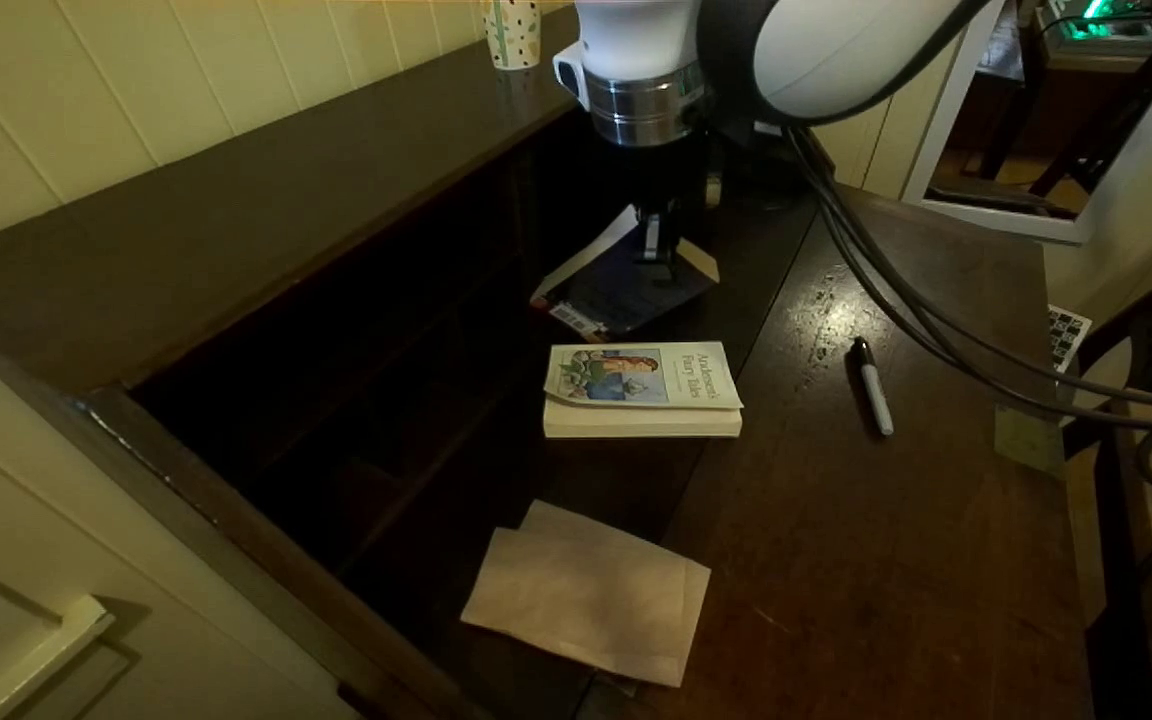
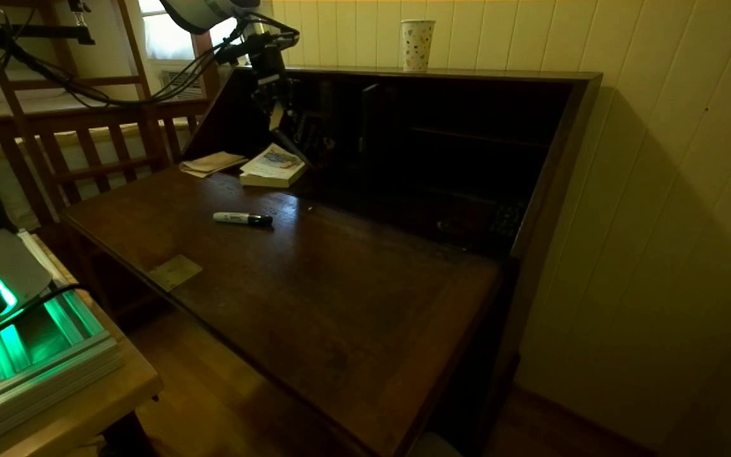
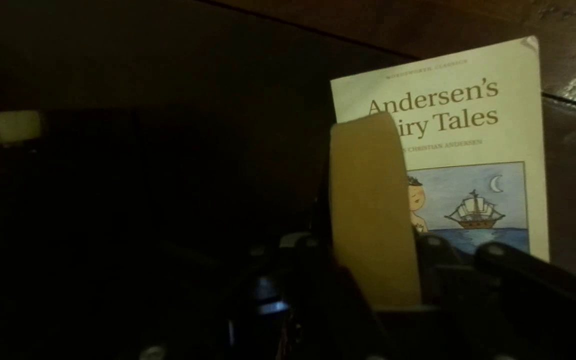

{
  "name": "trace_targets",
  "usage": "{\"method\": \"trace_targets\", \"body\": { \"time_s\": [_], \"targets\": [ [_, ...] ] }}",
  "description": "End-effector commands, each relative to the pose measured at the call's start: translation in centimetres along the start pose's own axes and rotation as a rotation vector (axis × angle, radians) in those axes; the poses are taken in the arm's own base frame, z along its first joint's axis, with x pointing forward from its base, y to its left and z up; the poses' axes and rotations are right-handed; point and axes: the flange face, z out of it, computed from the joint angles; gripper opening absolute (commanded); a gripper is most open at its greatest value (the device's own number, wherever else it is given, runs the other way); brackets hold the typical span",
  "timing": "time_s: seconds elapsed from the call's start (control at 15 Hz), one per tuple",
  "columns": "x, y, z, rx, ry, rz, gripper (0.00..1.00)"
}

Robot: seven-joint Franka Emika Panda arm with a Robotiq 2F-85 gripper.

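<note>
Cream planks with vertical grooves form the wall [image 2: 664,190] beside a dark wooden desk [image 1: 266,220], its polished leaf [image 1: 921,560] scuffed and shiny where light falls, its compartments [image 1: 376,400] deep in shadow. On the desk's top ledge stands a tapered paper cup [image 2: 417,44] with a speckled print.

Toward the desk's back, just before the compartments, the black gripper [image 1: 658,255] points down, its fingers clamped on a dark-covered book [image 1: 626,298] with a pale barcode. That book hangs tilted in an exterior view; in the wrist view its yellowed block of pages [image 3: 373,210] shows as a smooth, slightly curved slab. Whether its lower edge touches the wood, I cannot tell.

Near it, at the seam along the leaf's inner edge, lies a thick paperback [image 1: 641,390], "Andersen's Fairy Tales" — cream cover, one corner creased. Farther along, across the same seam, rests matte brown paper [image 1: 591,590] in uneven layers. A cylindrical marker [image 1: 874,385], pale barrel and black cap, lies between seam and front edge, where a flat yellowish patch [image 1: 1029,440] shows.
</note>
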Motion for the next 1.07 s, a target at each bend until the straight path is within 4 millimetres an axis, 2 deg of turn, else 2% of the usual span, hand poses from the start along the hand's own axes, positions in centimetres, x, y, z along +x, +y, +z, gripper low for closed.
{"method": "trace_targets", "body": {
  "time_s": [0.0, 0.27, 0.6, 1.0],
  "targets": [
    [0.0, -2.2, -0.6, -0.077, 0.010, -0.132, 0.08],
    [1.1, -5.2, 0.4, -0.134, -0.016, -0.211, 0.08],
    [1.5, -8.7, 1.1, -0.188, -0.075, -0.253, 0.08],
    [1.8, -11.8, 1.8, -0.253, -0.127, -0.251, 0.08]
  ]
}}
